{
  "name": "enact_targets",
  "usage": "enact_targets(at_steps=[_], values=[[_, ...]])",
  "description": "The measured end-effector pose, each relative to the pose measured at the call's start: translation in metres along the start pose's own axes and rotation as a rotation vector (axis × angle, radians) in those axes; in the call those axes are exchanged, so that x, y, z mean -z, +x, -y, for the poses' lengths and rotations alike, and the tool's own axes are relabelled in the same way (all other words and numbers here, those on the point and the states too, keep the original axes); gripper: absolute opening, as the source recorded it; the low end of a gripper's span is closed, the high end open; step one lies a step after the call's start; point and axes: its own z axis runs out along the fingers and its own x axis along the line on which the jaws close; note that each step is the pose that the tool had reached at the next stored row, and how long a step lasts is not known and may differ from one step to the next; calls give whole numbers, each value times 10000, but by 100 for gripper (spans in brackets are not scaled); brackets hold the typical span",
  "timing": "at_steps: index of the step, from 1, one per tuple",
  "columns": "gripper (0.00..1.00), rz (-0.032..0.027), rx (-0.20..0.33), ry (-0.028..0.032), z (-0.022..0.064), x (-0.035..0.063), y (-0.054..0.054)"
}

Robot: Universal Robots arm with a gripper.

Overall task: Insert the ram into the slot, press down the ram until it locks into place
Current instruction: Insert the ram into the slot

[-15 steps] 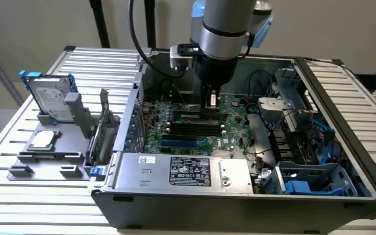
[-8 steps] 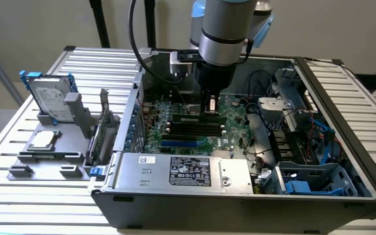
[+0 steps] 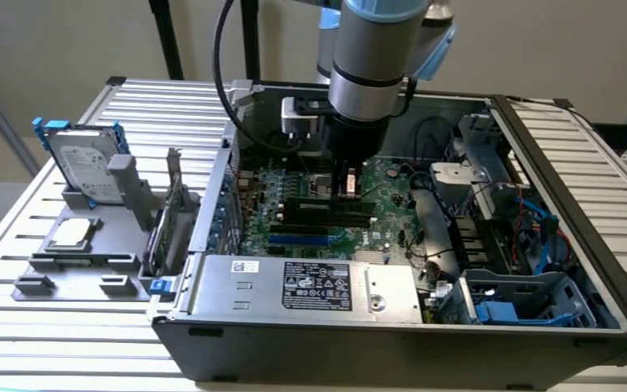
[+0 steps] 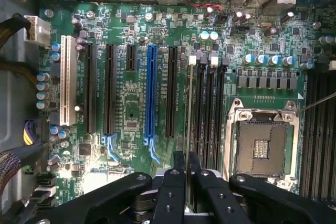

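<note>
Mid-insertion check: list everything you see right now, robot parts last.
ram: one, green, held edge-on over the memory slots
memory slots: several, black, parallel, beside the processor socket
processor socket: one, silver, on the motherboard
blue socket: one, blue, between black sockets
white socket: one, white, beside the black sockets
power supply: one, silver, case front
hard drive: one, grey, fixture at exterior view's left
gripper: one, black, shut on the ram
arm: one, grey, above the case

The gripper point(image 4: 186, 157) looks matt black, the ram point(image 4: 189, 103) dull-edged circuit board, the motherboard point(image 4: 131, 85) glossy green, the memory slots point(image 4: 210, 108) black plastic, the CPU socket frame point(image 4: 261, 116) shiny metal.
</note>
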Motion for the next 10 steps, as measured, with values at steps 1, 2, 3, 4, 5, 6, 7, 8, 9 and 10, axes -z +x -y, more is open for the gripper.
enact_targets(at_steps=[1, 2, 3, 4, 5, 6, 7, 8, 9, 10], values=[[13, -4, -1, 0, -4, -18, 0], [13, -6, -2, 0, -7, -36, 1], [13, -9, -2, 0, -8, -55, 1], [13, -10, -1, 0, -8, -68, 1], [13, -10, -1, 0, -8, -74, 0], [13, -10, -2, 0, -8, -75, -2], [13, -11, -2, 0, -8, -76, -3], [13, -10, -2, 0, -8, -76, -6], [13, -9, -3, 1, -9, -77, -11], [13, -9, -4, 1, -9, -77, -19]])
